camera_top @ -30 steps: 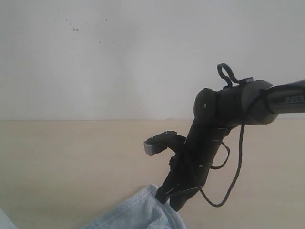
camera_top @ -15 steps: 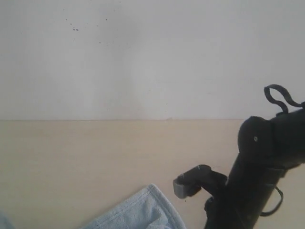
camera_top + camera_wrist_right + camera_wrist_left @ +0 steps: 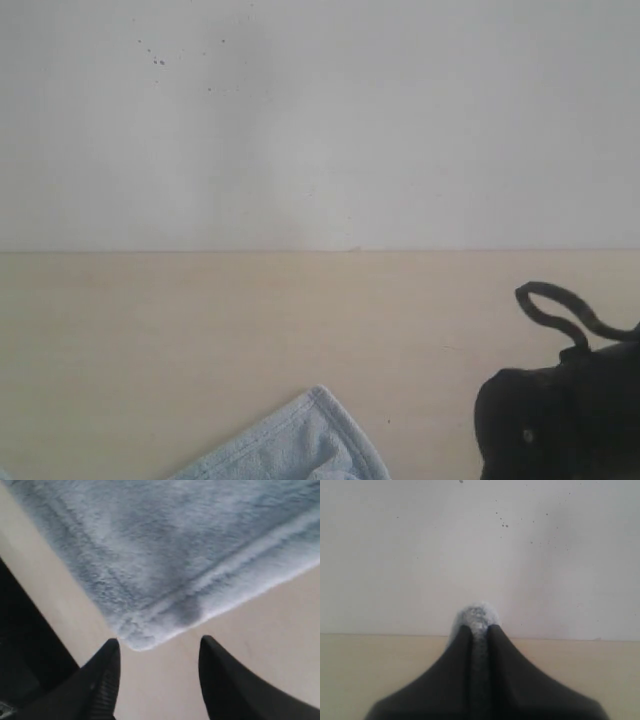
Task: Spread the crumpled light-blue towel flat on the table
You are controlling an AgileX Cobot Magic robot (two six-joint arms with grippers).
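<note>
The light-blue towel [image 3: 295, 448] shows one hemmed corner lying flat on the beige table [image 3: 200, 330] at the bottom middle of the exterior view. In the right wrist view that corner [image 3: 170, 560] lies just beyond my right gripper [image 3: 159, 646], which is open and holds nothing, with bare table [image 3: 260, 625] between its fingers. My left gripper [image 3: 479, 628] is shut on a fold of the towel, and a fluffy tuft [image 3: 477, 616] sticks out past its tips. In the exterior view only the right arm's wrist [image 3: 560, 425] shows, at the bottom right.
A plain white wall [image 3: 320, 120] rises behind the table's far edge. A black cable loop [image 3: 555, 308] stands up from the right arm.
My right gripper has opened. The right arm has drawn back down and to the right, while the towel corner stays where it lay.
</note>
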